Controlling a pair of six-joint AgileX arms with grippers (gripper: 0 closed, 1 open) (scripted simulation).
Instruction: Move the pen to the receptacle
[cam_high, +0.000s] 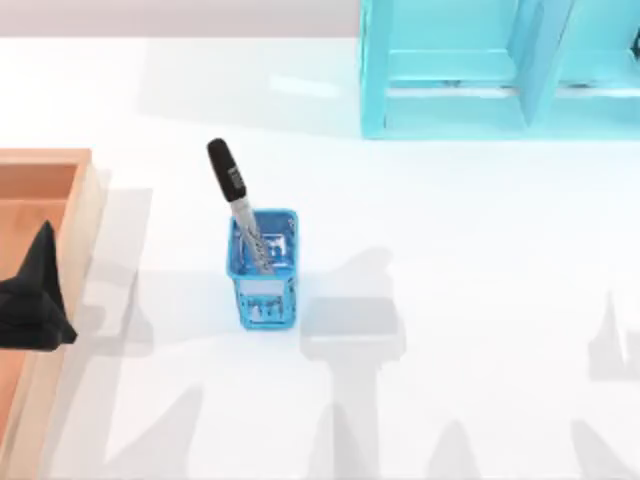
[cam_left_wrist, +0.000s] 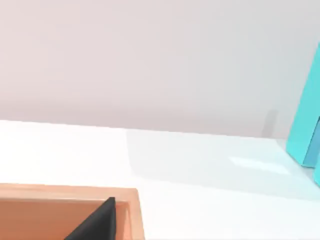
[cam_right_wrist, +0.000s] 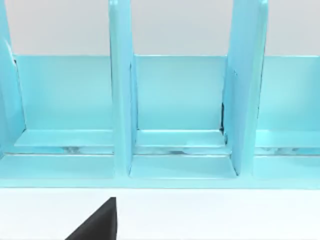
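So the pen (cam_high: 238, 205) is standing in the little translucent blue cup (cam_high: 264, 268) near the middle of the tabletop (cam_high: 450, 300), leaning up and toward the left, with its fat black cap poking well clear of the rim. The silvery barrel is down inside the cup. The receptacle, that wooden tray (cam_high: 80, 200), sits at the left edge of the tabletop, well apart from the cup, so nothing's been moved yet.

The left gripper (cam_high: 35, 300) is hanging over the tray. Honestly I can't tell whether its fingers are open or closed from here; the left wrist view just gives a dark wedge over the tray corner. The right arm is parked off to the right, its wrist camera staring at the light-blue shelf unit (cam_right_wrist: 180, 115), and I can't tell its fingers either.

My guess on handling: the pen is light, stiff and a bit slick, being smooth and round. The cap is the obvious place to pinch, since it's the only part sticking out. I'd lift it straight along its lean, because the cup looks light enough to tip or drag along.
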